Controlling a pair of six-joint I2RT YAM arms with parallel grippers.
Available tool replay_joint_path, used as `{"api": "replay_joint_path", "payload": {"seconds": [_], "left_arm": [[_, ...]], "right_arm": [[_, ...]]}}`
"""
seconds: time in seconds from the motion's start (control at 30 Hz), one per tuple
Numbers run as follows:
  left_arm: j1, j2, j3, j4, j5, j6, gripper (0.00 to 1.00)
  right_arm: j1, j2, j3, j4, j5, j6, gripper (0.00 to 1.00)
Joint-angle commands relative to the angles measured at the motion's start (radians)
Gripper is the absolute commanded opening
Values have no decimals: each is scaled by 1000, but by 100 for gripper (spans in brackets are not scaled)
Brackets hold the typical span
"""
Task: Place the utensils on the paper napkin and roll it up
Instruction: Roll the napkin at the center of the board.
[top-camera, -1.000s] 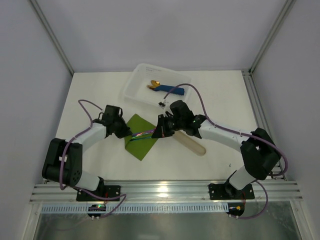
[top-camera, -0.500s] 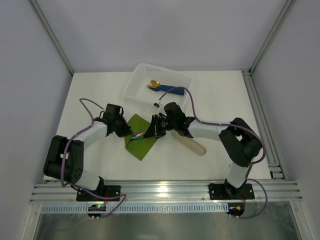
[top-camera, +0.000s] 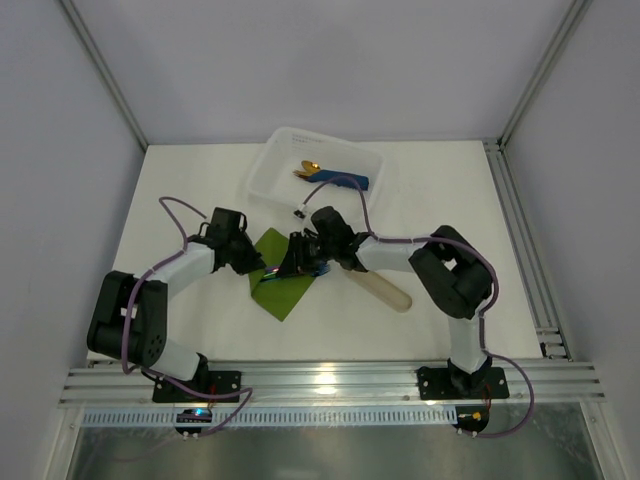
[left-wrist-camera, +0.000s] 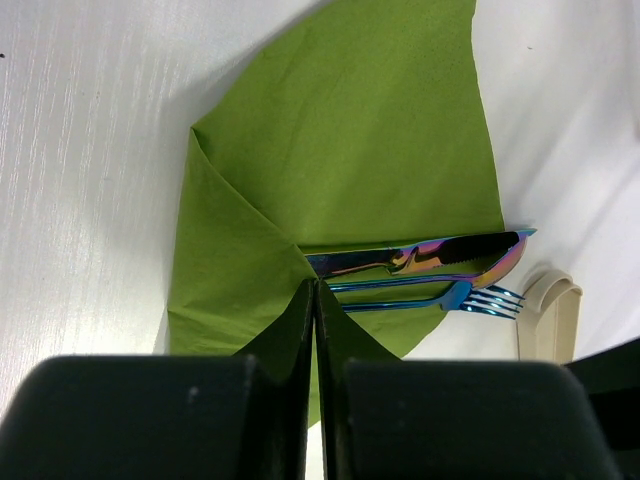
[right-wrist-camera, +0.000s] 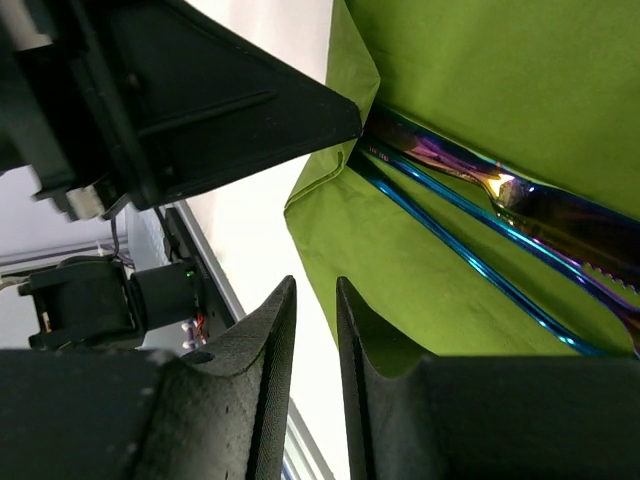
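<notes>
paper napkin (left-wrist-camera: 370, 140): green, corner seemingly folded | utensils (left-wrist-camera: 420, 262): iridescent, atop it

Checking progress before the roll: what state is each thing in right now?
paper napkin: spread flat, one corner folded over.
utensils: lying side by side on the napkin, not yet wrapped.
left claw: shut, tips at the folded corner.
right claw: slightly open, holding nothing.
blue-wrapped cutlery: rolled, in the bin.
</notes>
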Motion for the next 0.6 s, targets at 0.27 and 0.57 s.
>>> {"api": "replay_joint_path", "payload": {"seconds": [0.27, 0.57], "left_arm": [[-5, -37, -1, 5, 13, 17, 0], [-5, -54, -3, -9, 21, 25, 0]], "right_arm": [[48, 96, 112, 77, 57, -5, 29], [64, 153, 145, 108, 85, 21, 35]]}}
